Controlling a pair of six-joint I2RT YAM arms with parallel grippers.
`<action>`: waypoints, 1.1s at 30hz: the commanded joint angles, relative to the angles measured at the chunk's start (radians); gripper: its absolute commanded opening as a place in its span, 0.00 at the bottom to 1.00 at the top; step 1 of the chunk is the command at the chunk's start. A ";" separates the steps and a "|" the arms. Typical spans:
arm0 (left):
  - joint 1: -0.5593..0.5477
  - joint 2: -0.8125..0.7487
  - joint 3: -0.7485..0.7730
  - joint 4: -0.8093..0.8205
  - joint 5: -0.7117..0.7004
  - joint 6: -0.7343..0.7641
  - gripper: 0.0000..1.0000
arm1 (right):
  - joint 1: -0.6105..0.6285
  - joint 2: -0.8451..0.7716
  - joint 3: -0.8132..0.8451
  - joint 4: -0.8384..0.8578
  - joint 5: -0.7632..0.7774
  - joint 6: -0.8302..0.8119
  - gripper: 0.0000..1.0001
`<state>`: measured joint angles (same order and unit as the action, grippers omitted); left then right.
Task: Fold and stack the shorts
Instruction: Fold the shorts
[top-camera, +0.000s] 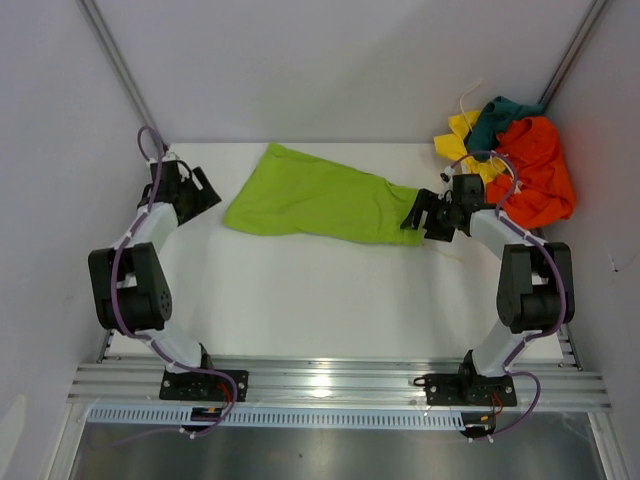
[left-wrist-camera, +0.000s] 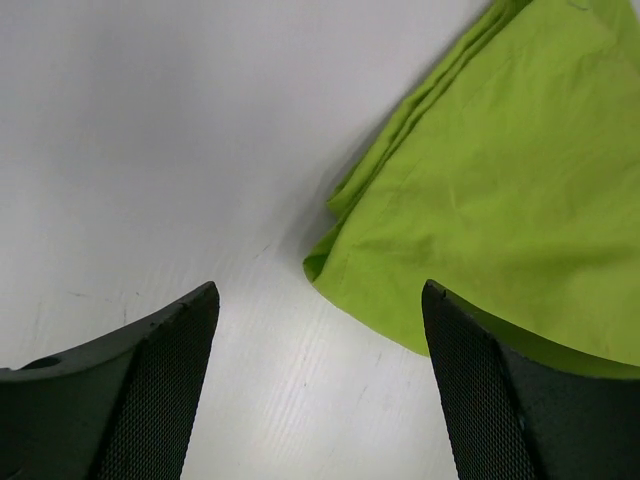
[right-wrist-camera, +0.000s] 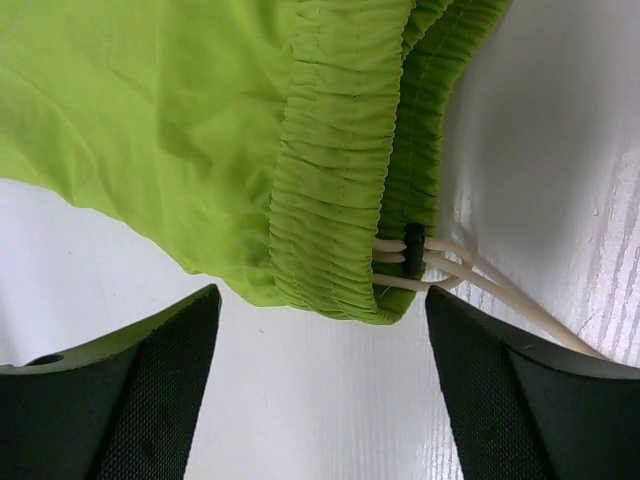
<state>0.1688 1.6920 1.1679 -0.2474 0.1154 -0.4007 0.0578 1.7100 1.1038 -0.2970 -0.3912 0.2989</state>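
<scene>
Lime green shorts (top-camera: 315, 197) lie flat on the far half of the bench (top-camera: 300, 300). Their long axis runs left to right, the leg end (left-wrist-camera: 400, 260) toward the far left corner and the waistband (right-wrist-camera: 330, 200) toward the right edge. My left tool (top-camera: 207, 190) sits just beside the leg end, spread wide and holding nothing. My right tool (top-camera: 418, 222) is at the waistband, also spread and empty, with the white drawstring (right-wrist-camera: 470, 275) trailing past its right finger. Each arm is nearest its own end, so I judge the next fold goes end to end along that axis. The orange pair (top-camera: 540, 170), yellow pair (top-camera: 462, 130) and teal pair (top-camera: 497, 115) are heaped at the far right corner.
</scene>
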 joint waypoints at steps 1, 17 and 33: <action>-0.047 -0.112 -0.036 0.076 -0.036 -0.024 0.84 | 0.007 -0.041 -0.016 0.091 -0.031 0.057 0.82; -0.482 -0.187 0.056 0.028 -0.109 -0.006 0.84 | 0.083 0.103 -0.025 0.084 0.113 0.091 0.28; -0.650 -0.129 0.122 0.013 -0.128 0.030 0.84 | 0.267 0.002 -0.131 0.041 0.103 0.152 0.05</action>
<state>-0.4393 1.5433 1.2381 -0.2501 -0.0139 -0.3988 0.2737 1.7752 1.0084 -0.2153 -0.2955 0.4313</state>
